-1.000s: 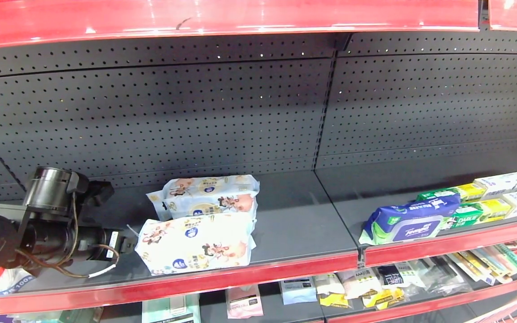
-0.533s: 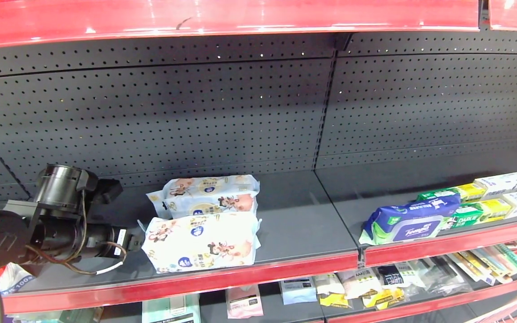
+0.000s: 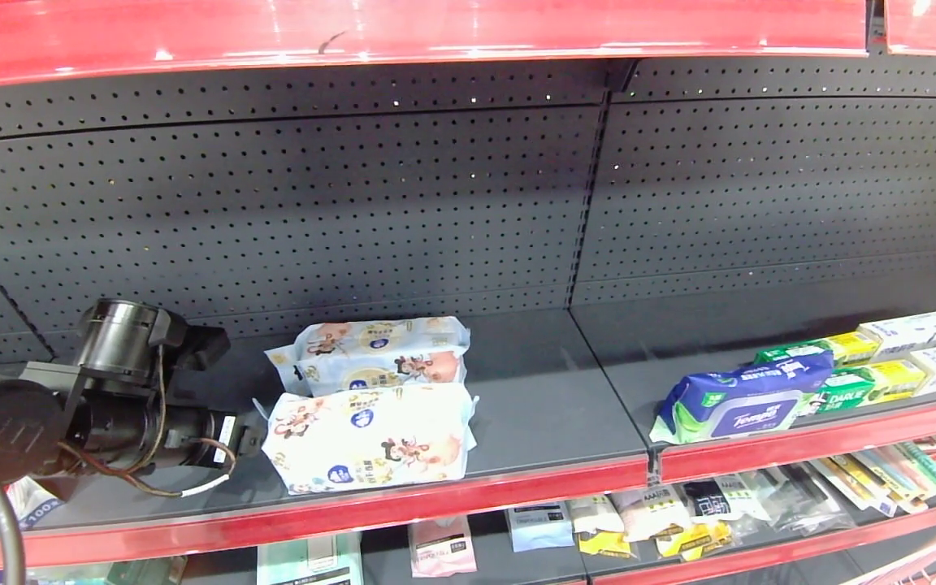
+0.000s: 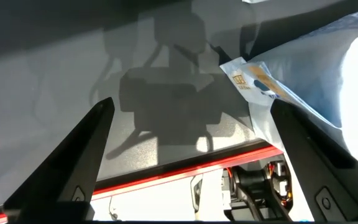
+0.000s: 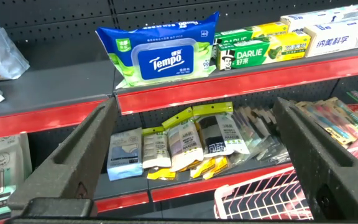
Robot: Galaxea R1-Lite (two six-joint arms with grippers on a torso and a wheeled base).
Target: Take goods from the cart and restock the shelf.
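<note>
Tissue pack (image 3: 366,439) edge lies beside left hand (image 4: 192,104).

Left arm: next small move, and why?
Probably draw the left gripper straight back off the shelf. Its jaws stand open with nothing between them. The front wipes pack lies flat beside one finger, lined up in front of the rear pack. It looks placed, so backing out without dragging it seems right.
</note>
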